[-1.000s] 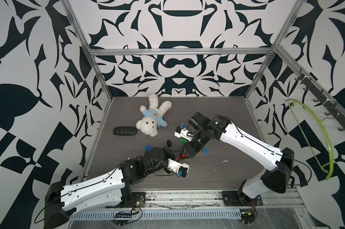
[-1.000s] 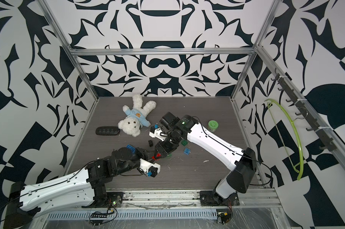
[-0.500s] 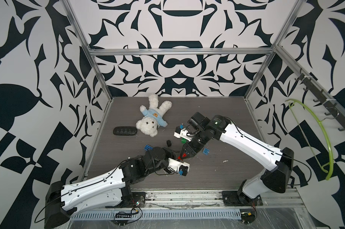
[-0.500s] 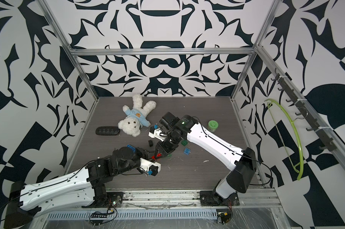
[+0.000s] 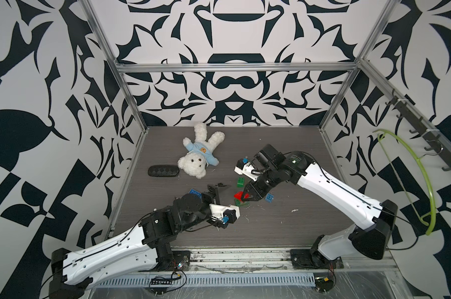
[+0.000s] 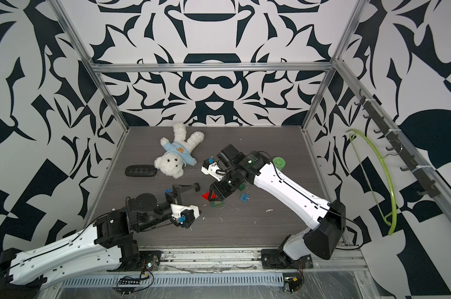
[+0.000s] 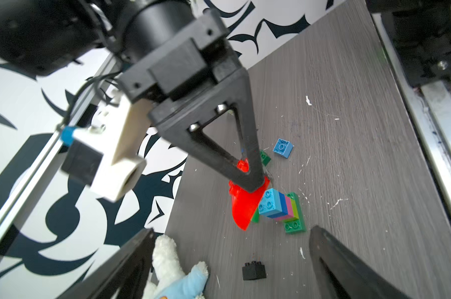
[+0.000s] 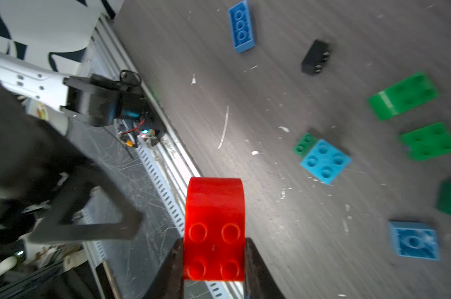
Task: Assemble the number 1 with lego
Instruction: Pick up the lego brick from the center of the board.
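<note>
My right gripper (image 8: 214, 248) is shut on a red curved lego brick (image 8: 214, 207), holding it well above the table (image 5: 271, 233) in both top views (image 5: 238, 194) (image 6: 208, 196). Right beside it in the left wrist view is a small stack (image 7: 281, 207) of light blue, blue, pink, lime and green lego. My left gripper (image 7: 232, 233) is wide open and empty, a short way from the stack (image 5: 218, 185). A black brick (image 7: 254, 270) lies between its fingers' line and the stack.
Loose lego lies around: a blue flat brick (image 8: 241, 26), green bricks (image 8: 403, 94) (image 8: 427, 141), a light blue one (image 5: 269, 198). A white teddy bear (image 5: 198, 158) and a black case (image 5: 163, 170) lie at the back left. A green-lidded jar (image 6: 279, 163) stands behind the right arm.
My left gripper has gone from shut to wide open. The right gripper has tightened on the red brick and has hardly moved.
</note>
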Robot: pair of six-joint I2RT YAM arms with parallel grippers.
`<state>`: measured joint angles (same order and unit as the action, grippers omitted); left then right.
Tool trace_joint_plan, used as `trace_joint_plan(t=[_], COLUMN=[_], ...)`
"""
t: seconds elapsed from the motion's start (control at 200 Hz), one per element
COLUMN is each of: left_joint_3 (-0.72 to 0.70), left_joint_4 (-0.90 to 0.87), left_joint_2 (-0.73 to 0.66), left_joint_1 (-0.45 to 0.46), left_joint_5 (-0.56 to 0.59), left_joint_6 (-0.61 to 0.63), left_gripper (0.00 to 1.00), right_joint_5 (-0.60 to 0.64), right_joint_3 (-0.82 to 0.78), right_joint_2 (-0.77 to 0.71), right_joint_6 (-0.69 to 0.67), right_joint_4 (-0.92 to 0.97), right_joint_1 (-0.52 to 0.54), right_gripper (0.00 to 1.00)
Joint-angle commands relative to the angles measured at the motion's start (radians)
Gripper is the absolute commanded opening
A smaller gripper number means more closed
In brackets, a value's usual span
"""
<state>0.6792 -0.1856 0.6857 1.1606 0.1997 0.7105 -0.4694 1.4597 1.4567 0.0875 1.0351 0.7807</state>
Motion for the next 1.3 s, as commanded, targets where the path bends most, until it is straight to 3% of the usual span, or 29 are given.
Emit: trace_joint_plan(t=[0.0, 0.12, 0.3, 0.43, 0.575, 0.905, 1.185, 1.295], left_joint_3=[0.058, 0.09, 0.059, -0.011, -0.083, -0.18, -0.26, -0.252], left_joint_4=[-0.01, -0.048, -0.114, -0.143, -0.164, -0.198, -0.014, 0.012], left_joint_2=[-0.031, -0.022, -0.037, -0.087, -0.134, -0.195, -0.049, 0.017], left_joint_1=[0.001, 0.001, -0.001, -0.016, -0.059, -0.151, -0.337, -0.378], left_joint_5=[0.065, 0.198, 0.396, 0.411, 0.353, 0.099, -0.276, -0.353], left_joint_6=[-0.31, -0.608, -1.084, -1.379, -1.607, -1.89, -2.062, -2.039], left_gripper=[1.0, 1.0, 1.0, 1.0, 1.0, 1.0, 0.99, 0.98], right_joint_5=[0.118, 0.164, 0.132, 0.105, 0.104, 0.187, 0.212, 0.207], right_joint_3=[-0.009, -0.04, -0.119, -0.112, -0.13, -0.067, -0.019, -0.007], right_joint_2=[-0.02, -0.039, -0.078, -0.072, -0.076, 0.028, 0.096, 0.129], right_joint_6=[-0.126, -0.267, -0.53, -0.704, -0.861, -0.996, -1.076, -1.103], right_joint_4=[-0.051, -0.134, -0.277, -0.235, -0.195, -0.096, -0.085, -0.083], right_joint_1=[0.002, 0.002, 0.002, 0.0, 0.0, 0.0, 0.0, -0.004], right_gripper=[0.09, 0.09, 0.05, 0.04, 0.04, 0.03, 0.03, 0.01])
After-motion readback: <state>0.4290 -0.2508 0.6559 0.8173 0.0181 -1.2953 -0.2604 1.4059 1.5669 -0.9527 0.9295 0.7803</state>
